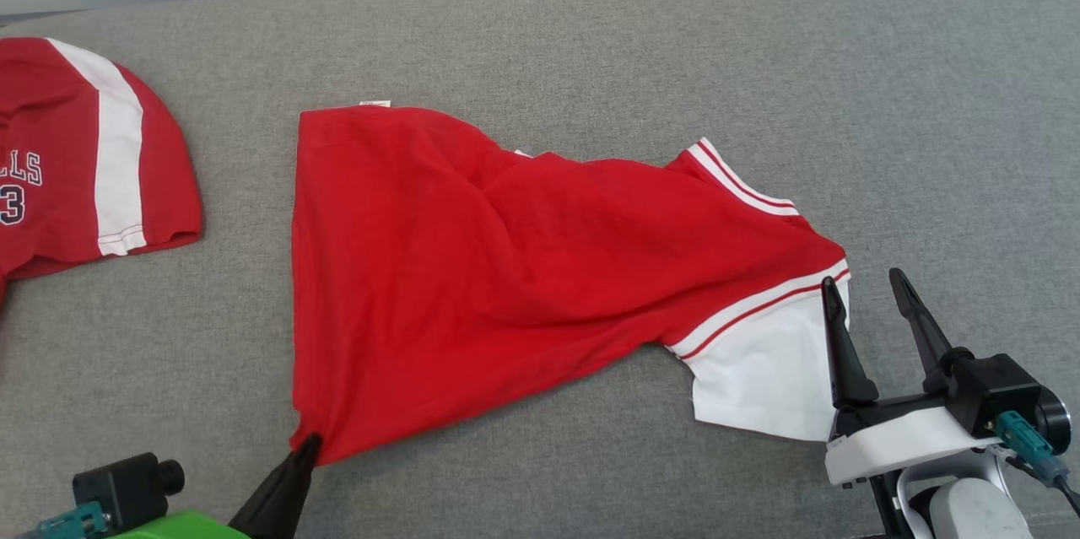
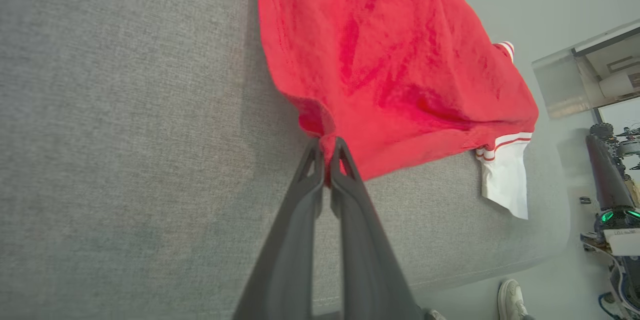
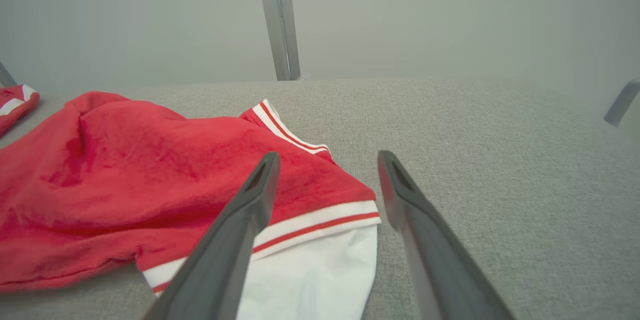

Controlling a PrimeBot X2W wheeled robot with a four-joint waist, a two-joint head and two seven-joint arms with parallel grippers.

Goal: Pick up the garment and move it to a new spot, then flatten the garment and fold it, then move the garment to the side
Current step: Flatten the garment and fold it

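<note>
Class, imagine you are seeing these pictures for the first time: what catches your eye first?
A bright red garment sprawls across the middle of the grey surface, its near-left corner pinched in the shut left gripper. The open right gripper hovers by its white sleeve, and a second red shirt lies far left.

Red garment (image 1: 506, 269) rumpled on the grey cushion (image 1: 675, 41), one corner in my grip.
It is a red shirt with white, red-striped trim and a white sleeve, lying mid-cushion: straight hem side toward my left, white sleeve toward my right, nearer the cushion's front edge. My left gripper (image 1: 305, 448) pinches the near hem corner, and the cloth is drawn to a point there.
</note>
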